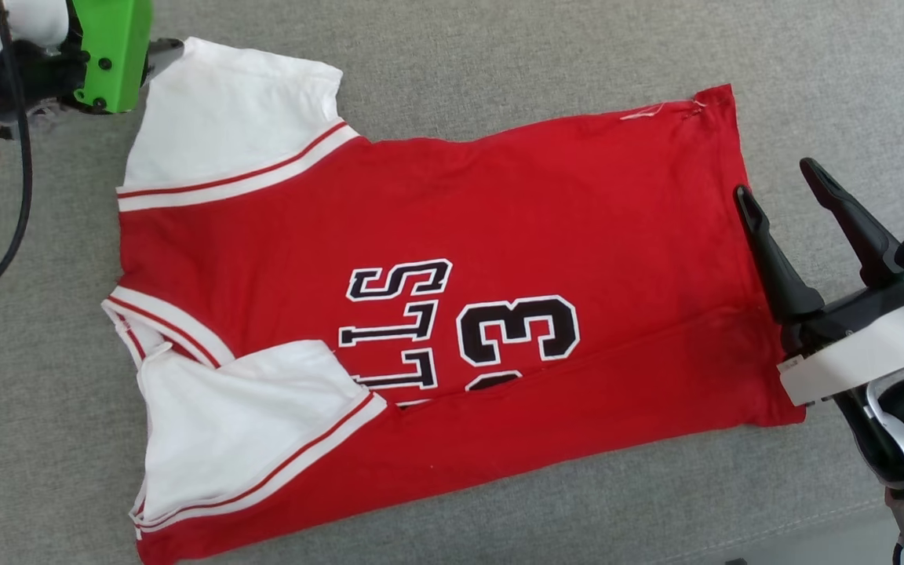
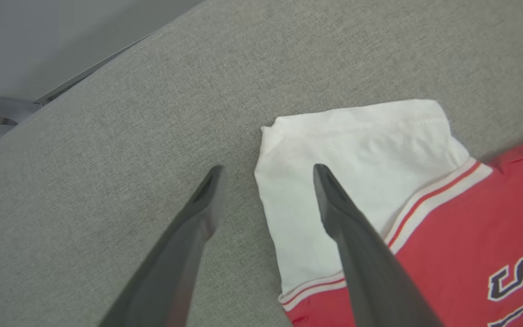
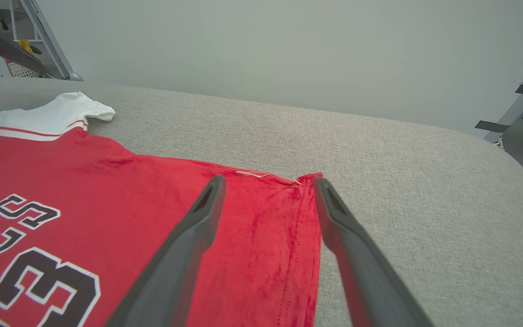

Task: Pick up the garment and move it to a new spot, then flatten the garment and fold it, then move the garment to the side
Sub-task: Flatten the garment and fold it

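Fabric, grey and woven, covers the broad flat surface (image 1: pixel 499 47) on which the garment (image 1: pixel 515 212) lies spread front up. It is a red jersey-style T-shirt with white short sleeves and red-and-white striped trim. Seen from the head, its neckline (image 1: pixel 154 322) points to the robot's left and its stitched hem (image 1: pixel 730 133) to the right. The long edge nearest the robot is folded up over the front, so the near white sleeve (image 1: pixel 248 424) lies on the red cloth. The fold hides part of the black, white-outlined lettering (image 1: pixel 397 322) and number (image 1: pixel 519 329) (an S, two Ls and a 3 can be read). The far white sleeve (image 1: pixel 232 118) lies flat at the upper left.

The left gripper (image 2: pixel 268 169) hangs over that far sleeve with its two long dark fingers spread wide and nothing between them but air. In its wrist view one finger is over bare grey fabric and the other over the white cloth, with the sleeve's outer edge between them. Neither tip touches the cloth.

The right gripper (image 1: pixel 775 179) is at the hem end, fingers likewise spread and empty. In its wrist view the hem's far corner (image 3: pixel 309 177) lies between the tips, with one finger over red cloth and the other over the grey surface just beside the hem.
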Available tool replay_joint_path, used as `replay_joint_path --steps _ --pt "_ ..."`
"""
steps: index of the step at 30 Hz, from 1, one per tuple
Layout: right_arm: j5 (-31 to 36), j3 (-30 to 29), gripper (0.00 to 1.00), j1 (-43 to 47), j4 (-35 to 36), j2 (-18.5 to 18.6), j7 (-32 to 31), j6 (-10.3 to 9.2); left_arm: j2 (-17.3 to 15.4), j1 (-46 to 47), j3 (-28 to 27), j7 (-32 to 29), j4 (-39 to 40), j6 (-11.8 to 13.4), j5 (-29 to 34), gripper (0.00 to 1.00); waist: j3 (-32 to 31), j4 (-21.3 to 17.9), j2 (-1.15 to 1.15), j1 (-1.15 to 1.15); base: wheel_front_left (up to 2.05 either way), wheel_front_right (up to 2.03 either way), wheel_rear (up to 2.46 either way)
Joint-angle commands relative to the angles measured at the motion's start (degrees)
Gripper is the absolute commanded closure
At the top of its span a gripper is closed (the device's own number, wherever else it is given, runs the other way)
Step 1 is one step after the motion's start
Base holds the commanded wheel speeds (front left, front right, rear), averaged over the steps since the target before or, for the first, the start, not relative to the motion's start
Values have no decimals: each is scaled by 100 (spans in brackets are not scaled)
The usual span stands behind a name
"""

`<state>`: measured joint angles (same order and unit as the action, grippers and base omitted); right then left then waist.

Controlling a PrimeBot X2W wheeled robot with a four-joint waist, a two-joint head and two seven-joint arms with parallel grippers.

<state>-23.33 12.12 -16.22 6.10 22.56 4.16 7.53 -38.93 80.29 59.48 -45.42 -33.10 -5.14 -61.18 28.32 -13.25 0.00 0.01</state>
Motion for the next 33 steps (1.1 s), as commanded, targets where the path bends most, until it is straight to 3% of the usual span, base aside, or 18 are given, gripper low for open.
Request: replay_joint_path --steps 1,13,14,15,25,33 --pt "18 39 0 -159 -11 -22 72 -4 51 159 39 -86 -121 -33 95 0 382 -236 0 -1 0 0 0" --pt "-38 185 0 -408 -333 -81 292 -4 46 151 394 -391 -733 -174 195 3 597 -321 0 -1 0 0 0" --pt "-44 177 0 -414 -350 -73 300 -4 40 130 414 -376 -746 -180 200 60 582 -309 0 -1 0 0 0" --pt "-53 165 0 -424 -367 -64 310 -4 32 99 439 -365 -757 -188 198 100 560 -296 0 -1 0 0 0" --pt "-82 -183 0 -692 -392 198 183 -4 178 -28 373 398 -589 -227 62 100 125 -18 0 -1 0 0 0" --pt "-492 -244 0 -1233 -421 839 -1057 -4 170 -232 531 1129 113 -233 -10 100 -231 342 0 -1 0 0 0"
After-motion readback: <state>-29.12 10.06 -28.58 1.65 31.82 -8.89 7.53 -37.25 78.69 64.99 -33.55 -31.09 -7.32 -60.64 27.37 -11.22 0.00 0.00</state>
